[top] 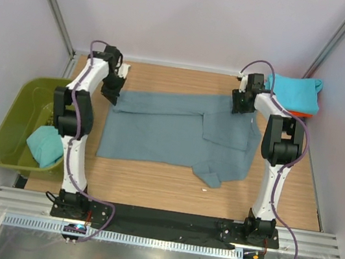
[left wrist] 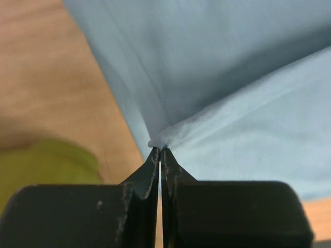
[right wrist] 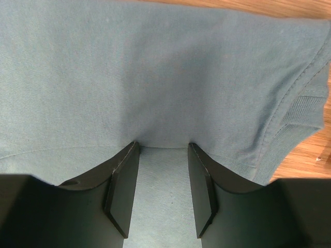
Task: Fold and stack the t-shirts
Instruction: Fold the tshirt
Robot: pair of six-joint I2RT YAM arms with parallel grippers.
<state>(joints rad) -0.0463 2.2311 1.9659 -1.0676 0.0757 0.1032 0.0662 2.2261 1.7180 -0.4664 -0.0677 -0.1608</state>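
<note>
Tips of right gripper in plain view on top of tee; left gripper pinches its edge

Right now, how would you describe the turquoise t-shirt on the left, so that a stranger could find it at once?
Start at the wooden table; beside its left edge stands an olive-green tub. In the tub's near end lies the crumpled turquoise t-shirt. Unlike the folded turquoise t-shirt at the table's far right corner, it is bunched up and off the table.
</note>
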